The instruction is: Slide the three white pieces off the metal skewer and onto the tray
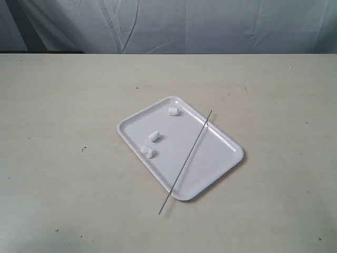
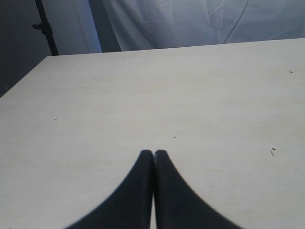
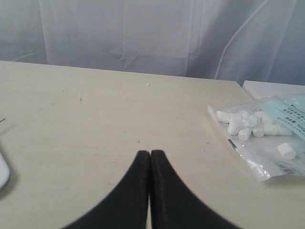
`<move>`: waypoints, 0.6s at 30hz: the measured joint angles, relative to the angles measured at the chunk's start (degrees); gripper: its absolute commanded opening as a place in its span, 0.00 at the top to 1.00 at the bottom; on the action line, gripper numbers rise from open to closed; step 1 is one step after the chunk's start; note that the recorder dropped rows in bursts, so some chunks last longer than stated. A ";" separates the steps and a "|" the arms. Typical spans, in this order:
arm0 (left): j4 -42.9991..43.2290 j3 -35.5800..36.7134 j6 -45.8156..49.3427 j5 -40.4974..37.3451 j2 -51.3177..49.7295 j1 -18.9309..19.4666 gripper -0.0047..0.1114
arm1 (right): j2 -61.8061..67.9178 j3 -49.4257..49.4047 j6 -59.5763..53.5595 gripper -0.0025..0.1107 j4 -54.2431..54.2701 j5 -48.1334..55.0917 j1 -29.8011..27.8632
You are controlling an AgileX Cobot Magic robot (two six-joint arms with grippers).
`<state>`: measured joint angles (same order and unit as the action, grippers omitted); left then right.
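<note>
The glossy white tray [image 1: 216,153] lies mid-table in the exterior view. Three white pieces rest loose on it: one [image 1: 173,111] near the far corner, one [image 1: 154,137] in the middle left, one [image 1: 148,152] by the left rim. The thin metal skewer [image 1: 187,158] lies bare across the tray, its near end overhanging onto the table. Neither arm appears in the exterior view. My left gripper [image 2: 153,152] is shut over bare table, holding nothing. My right gripper [image 3: 150,152] is shut and empty too; a sliver of the tray's rim [image 3: 3,172] shows at that view's edge.
A clear plastic bag of white marshmallows [image 3: 259,136] lies on the table in the right wrist view. A grey cloth backdrop [image 1: 168,23] hangs behind the table's far edge. A dark stand [image 2: 45,28] rises beyond the table corner in the left wrist view.
</note>
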<state>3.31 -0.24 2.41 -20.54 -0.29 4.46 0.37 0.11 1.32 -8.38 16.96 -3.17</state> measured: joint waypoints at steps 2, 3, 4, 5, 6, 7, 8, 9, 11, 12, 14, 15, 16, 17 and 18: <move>0.00 0.00 0.00 0.00 0.00 0.00 0.96 | 0.00 0.00 0.00 0.98 0.00 0.17 0.00; 0.00 0.00 0.00 0.00 0.00 0.00 0.96 | 0.00 0.00 0.00 0.98 0.00 0.73 0.00; 0.00 0.00 0.00 0.00 0.00 0.00 0.96 | 0.00 0.00 0.00 0.98 0.00 1.41 0.00; 0.00 0.00 0.00 0.00 0.00 0.00 0.96 | 0.00 0.00 0.00 0.98 0.00 1.98 0.00; 0.00 0.00 0.00 0.00 0.00 0.00 0.96 | 0.00 0.00 0.00 0.98 0.00 2.37 0.00; 0.00 0.00 0.00 0.00 0.00 0.00 0.96 | 0.00 0.00 0.00 0.98 0.00 2.52 0.00; 0.00 0.00 0.00 0.00 0.00 0.00 0.96 | 0.00 0.00 0.00 0.98 0.00 2.63 0.00; 0.00 0.00 0.00 0.00 0.00 0.00 0.96 | 0.00 0.00 0.00 0.98 0.00 2.73 0.00; 0.00 0.00 0.00 0.00 0.00 0.00 0.96 | 0.00 0.00 0.00 0.98 0.00 2.97 0.00; 0.00 0.00 0.00 0.00 0.00 0.00 0.96 | 0.00 0.00 0.00 0.98 0.00 3.12 0.00; 0.00 0.00 0.00 0.00 0.00 0.00 0.96 | 0.00 0.00 0.00 0.98 0.00 3.99 0.00; 0.00 0.00 0.00 0.00 0.00 0.00 0.96 | 0.00 0.00 0.00 0.98 0.00 4.28 0.00; 0.00 0.00 0.00 0.00 0.00 0.00 0.96 | 0.00 0.00 0.00 0.98 0.00 4.56 0.00; 0.00 0.00 0.00 0.00 0.00 0.00 0.96 | 0.00 0.00 0.00 0.98 0.00 4.70 0.00; 0.00 0.00 0.00 0.00 0.00 0.00 0.96 | 0.00 0.00 0.00 0.98 0.00 4.71 0.00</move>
<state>3.31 -0.24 2.41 -20.54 -0.29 4.46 0.37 0.11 1.32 -8.38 21.67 -3.17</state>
